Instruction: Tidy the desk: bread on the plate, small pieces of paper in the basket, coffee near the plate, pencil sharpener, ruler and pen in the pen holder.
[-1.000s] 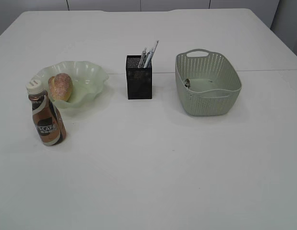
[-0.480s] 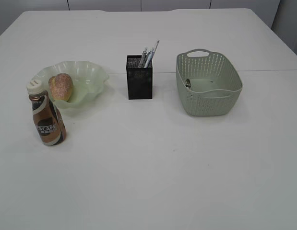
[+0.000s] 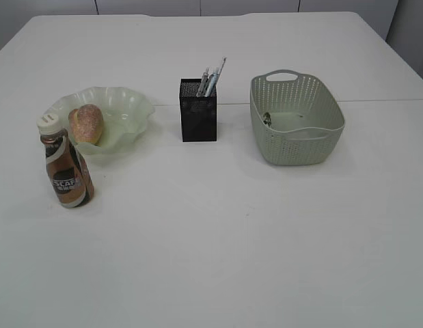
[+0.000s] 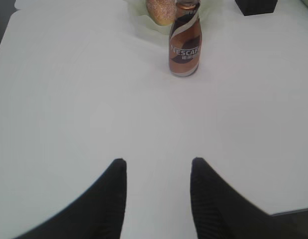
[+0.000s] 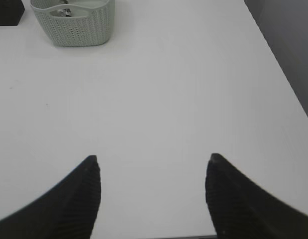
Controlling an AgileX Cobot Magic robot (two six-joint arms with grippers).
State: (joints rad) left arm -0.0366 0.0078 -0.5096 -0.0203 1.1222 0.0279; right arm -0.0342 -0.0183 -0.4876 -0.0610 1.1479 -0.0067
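Observation:
The bread point(image 3: 87, 123) lies in the wavy-rimmed green plate point(image 3: 126, 102) at the left of the desk point(image 3: 218, 232). The coffee point(image 3: 66, 168) stands upright just in front of the plate. The black pen holder point(image 3: 198, 111) holds pens point(image 3: 212, 76); the ruler and pencil sharpener cannot be made out. The basket point(image 3: 296, 119) has small scraps inside. My left gripper point(image 4: 158, 163) is open over bare desk, well short of the coffee point(image 4: 184, 44) and bread point(image 4: 160, 10). My right gripper point(image 5: 154, 160) is open and empty, far from the basket point(image 5: 76, 22).
The desk's right edge point(image 5: 288, 89) runs close to my right gripper, with dark floor beyond. Neither arm shows in the exterior view. A corner of the pen holder point(image 4: 256, 6) shows at the top of the left wrist view.

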